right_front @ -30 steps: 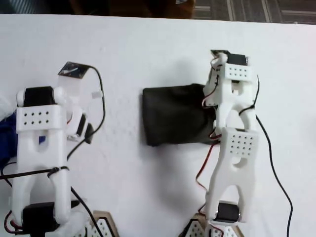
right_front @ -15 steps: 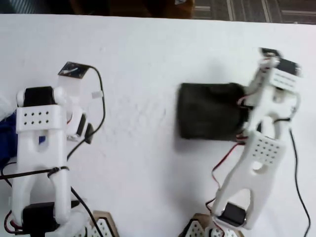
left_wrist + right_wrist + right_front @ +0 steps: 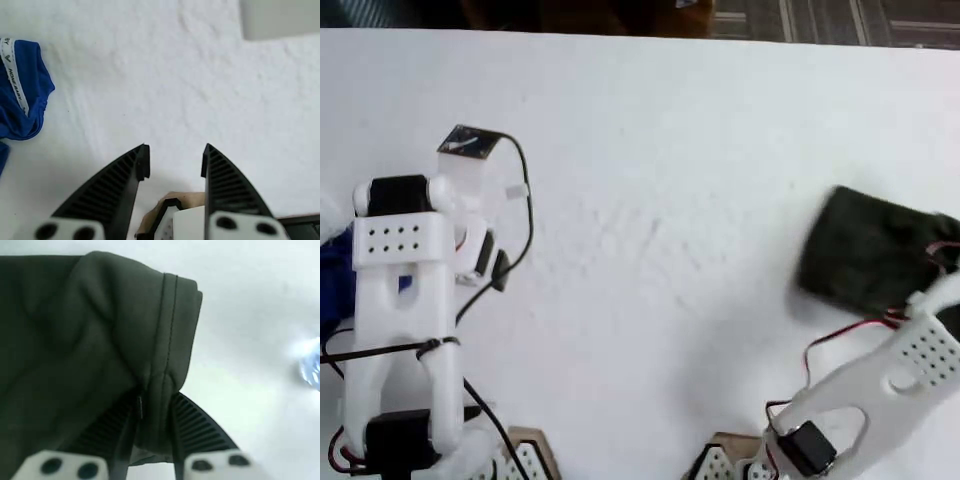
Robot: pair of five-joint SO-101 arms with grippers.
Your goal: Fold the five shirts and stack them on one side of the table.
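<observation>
A folded dark green shirt (image 3: 868, 248) lies at the table's right edge. In the right wrist view my right gripper (image 3: 154, 412) is shut on the dark green shirt (image 3: 90, 335), pinching its hemmed edge between the black fingers. The right arm (image 3: 880, 380) leans out toward the right edge. My left gripper (image 3: 172, 162) hovers open over bare white table, nothing between its fingers. A crumpled blue shirt (image 3: 22, 90) lies beside it, and a bit of the blue shirt (image 3: 332, 270) peeks out at the left edge under the left arm (image 3: 405, 290).
The white table (image 3: 650, 180) spreads wide between the two arms. Arm bases and wires (image 3: 520, 455) sit along the near edge. A pale grey flat shape (image 3: 280, 17) lies beyond the left gripper.
My right arm has dragged the dark green shirt from the table's middle far to the right edge. The left arm has stayed still.
</observation>
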